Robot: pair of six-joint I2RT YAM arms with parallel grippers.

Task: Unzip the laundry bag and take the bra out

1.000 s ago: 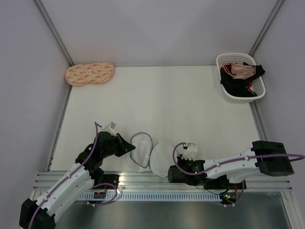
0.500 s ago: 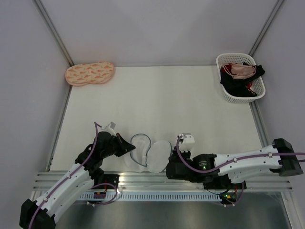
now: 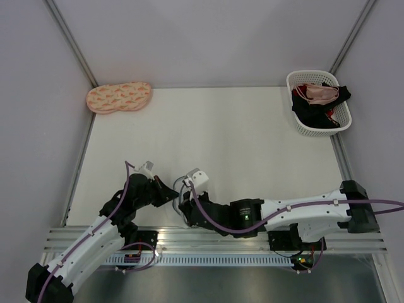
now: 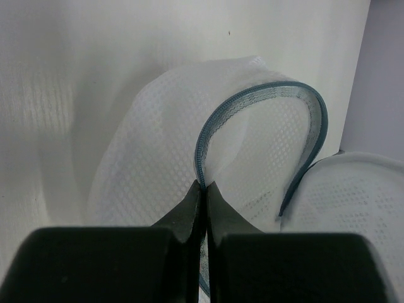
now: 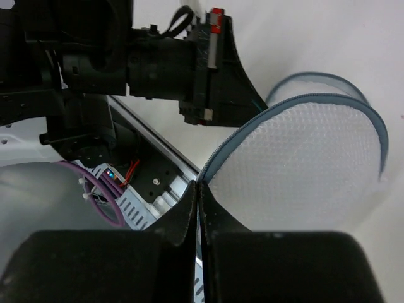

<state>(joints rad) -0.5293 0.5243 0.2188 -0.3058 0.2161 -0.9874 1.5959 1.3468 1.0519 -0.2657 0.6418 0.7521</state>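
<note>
My left fingers are pressed tight together on the grey-blue zipper rim of the laundry bag. They pinch it just where the rim curves down to meet their tips. From that point the rim arcs up and over to the right, and white mesh swells out behind it on the left. A second mesh panel lies at the right edge of my left wrist view, against the first.

My right fingers are also clamped shut on the rim. They hold a stretch of zipper tape that runs up and to the right around a round mesh panel. In my right wrist view the black body of my left wrist sits just above that panel, close by.

Seen from above, the bag rests on the desk at its near edge, left of centre. My left arm comes in from the left, and my right arm reaches all the way across from the right. My right arm covers most of the bag in that view, so I cannot tell whether anything lies inside the mesh.

Well apart from the bag, a white lattice basket stands at the far right corner holding black and pinkish garments. A peach pad lies at the far left corner against the wall.
</note>
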